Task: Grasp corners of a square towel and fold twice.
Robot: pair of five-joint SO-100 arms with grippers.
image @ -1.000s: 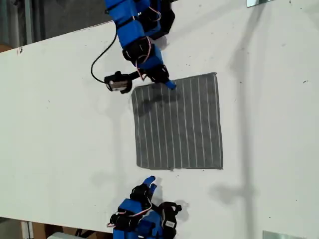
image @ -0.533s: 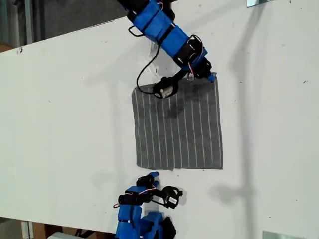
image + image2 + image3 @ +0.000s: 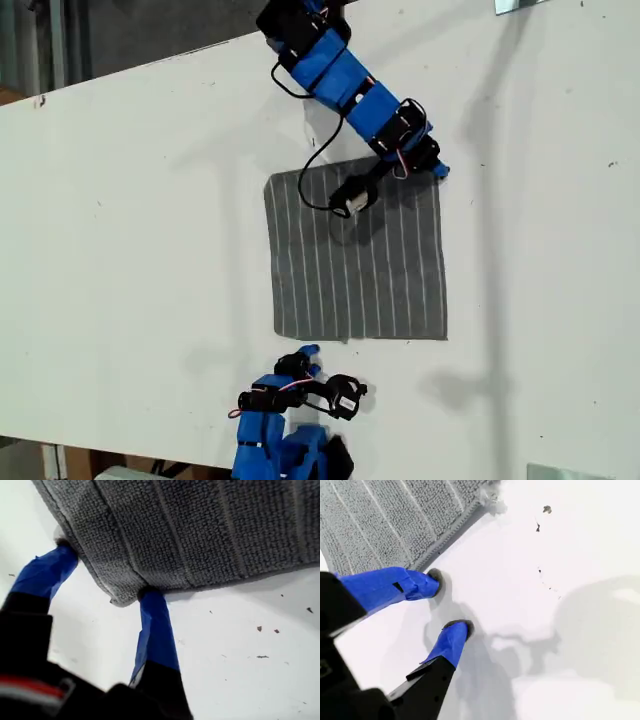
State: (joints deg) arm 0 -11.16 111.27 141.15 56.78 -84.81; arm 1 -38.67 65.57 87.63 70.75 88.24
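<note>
The grey square cloth towel with thin white stripes (image 3: 357,250) lies flat on the white surface (image 3: 130,230), about midway between its far and near edges in the exterior view.

My first gripper (image 3: 102,572) is at the towel's corner (image 3: 117,599) by the surface's far edge, on the exterior view's right. Its blue-taped fingertips (image 3: 150,597) are spread, one on each side of the corner and touching the cloth's hem; nothing is clamped. The arm hides part of the towel's far edge from outside.

My second gripper (image 3: 449,601) stands open just beside the towel's near edge, fingertips on bare surface, holding nothing. Its arm is cut off by the exterior view's bottom.
</note>
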